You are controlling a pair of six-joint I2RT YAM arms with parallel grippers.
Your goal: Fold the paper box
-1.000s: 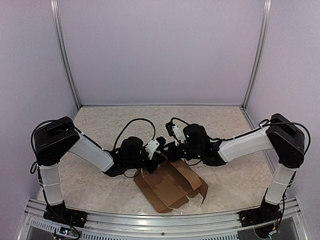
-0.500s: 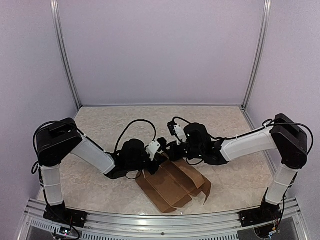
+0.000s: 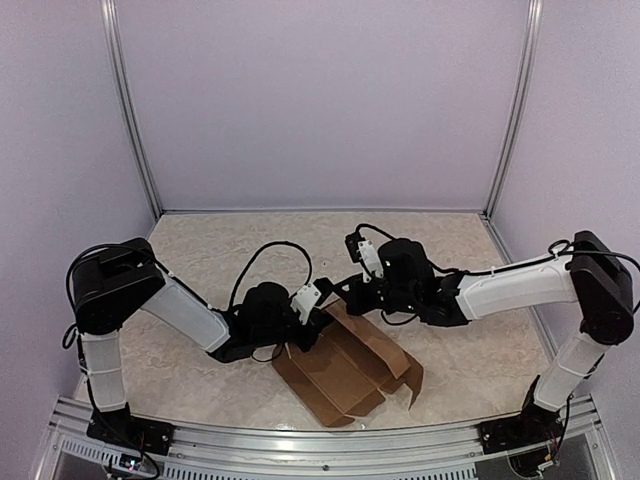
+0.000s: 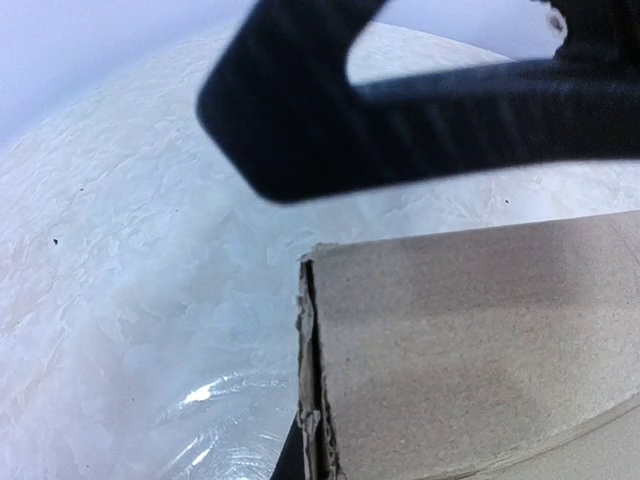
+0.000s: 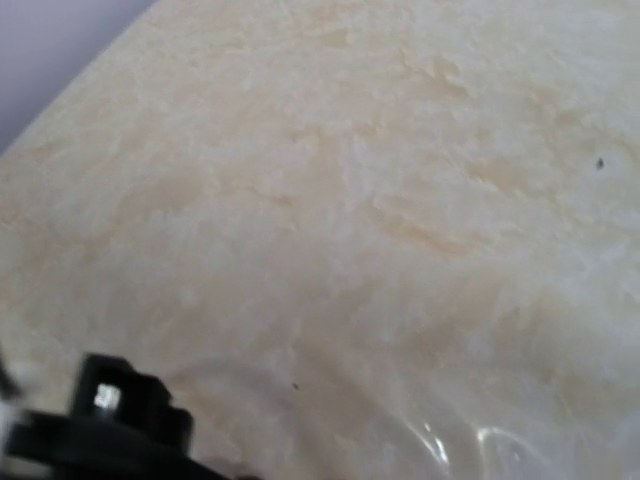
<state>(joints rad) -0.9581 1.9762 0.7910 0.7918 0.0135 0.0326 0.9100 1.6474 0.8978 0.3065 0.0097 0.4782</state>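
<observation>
Two arms meet at the paper box (image 3: 345, 365): my left gripper (image 3: 318, 322) pinches its far-left edge, my right gripper (image 3: 348, 290) sits pressed together just beyond it.

Pretty clearly a robotics lab test cell: plain pale-lilac panel walls (image 3: 320, 100), silver aluminium frame posts (image 3: 130, 110), a beige marble-patterned tabletop (image 3: 230, 245), and black-and-white robot arms (image 3: 190, 312) bolted to a ribbed metal rail (image 3: 300, 442).

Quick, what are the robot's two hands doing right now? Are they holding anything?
The left gripper: jaws closed on the edge of the paper box.
The right gripper: jaws closed, holding nothing.
</observation>
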